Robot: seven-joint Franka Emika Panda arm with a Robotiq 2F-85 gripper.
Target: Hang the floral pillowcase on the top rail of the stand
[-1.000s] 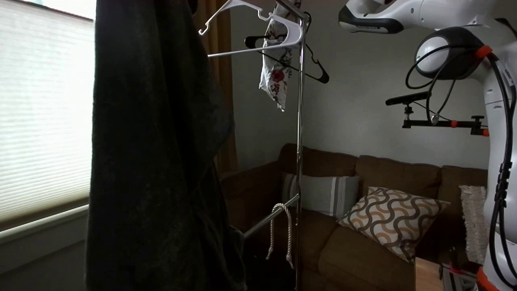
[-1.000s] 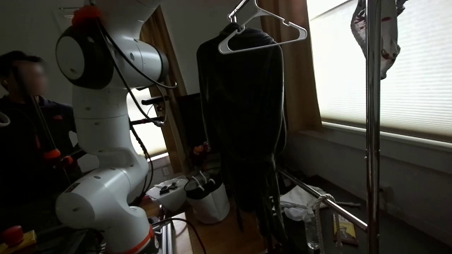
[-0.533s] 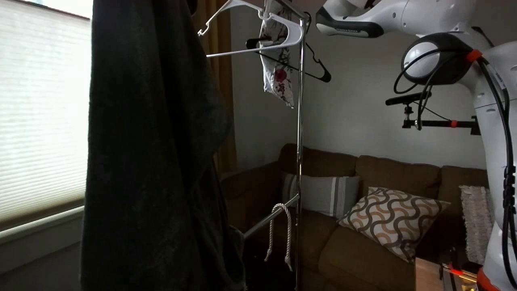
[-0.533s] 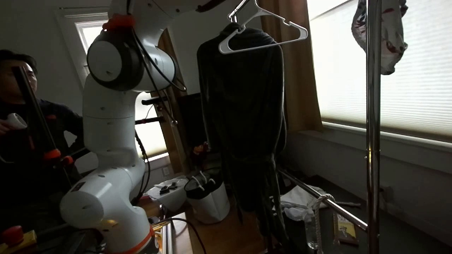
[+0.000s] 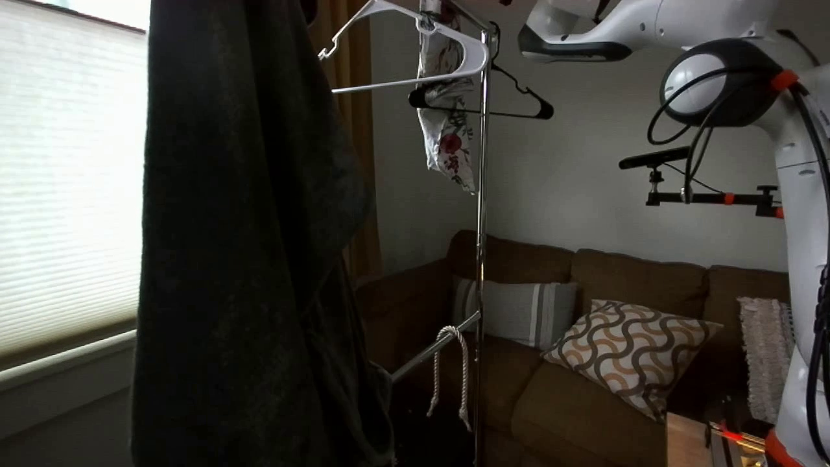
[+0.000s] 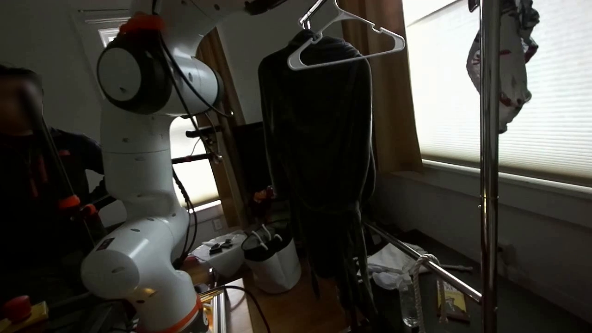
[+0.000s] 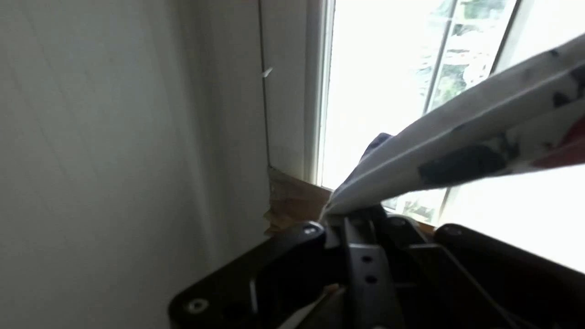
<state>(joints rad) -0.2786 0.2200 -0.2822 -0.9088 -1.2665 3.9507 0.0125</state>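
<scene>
In an ext. view, the floral pillowcase [image 5: 450, 146] is seen hanging close to the top rail [image 5: 468, 14] of the stand [image 5: 482, 214], its upper part crossed by the white hanger [image 5: 478, 57]; whether the rail is touched can't be told. A blk hanger [image 5: 545, 109] is shown nearby; a rope [image 5: 464, 373] is looped over the lower bar [image 5: 415, 363].

In an ext. view, the pillowcase is partly hidden by the stand's upright, w/ the window blind [image 6: 550, 115] behind. A dk garment [image 6: 319, 134] is seen behind the white hanger; the robot arm [image 6: 138, 138] is cut off at the top edge.

In the wrist view, the pillowcase is pinched btwn the tips of the gripper [image 7: 358, 219]; red & dk print is shown against a bright window [image 7: 379, 68].
</scene>
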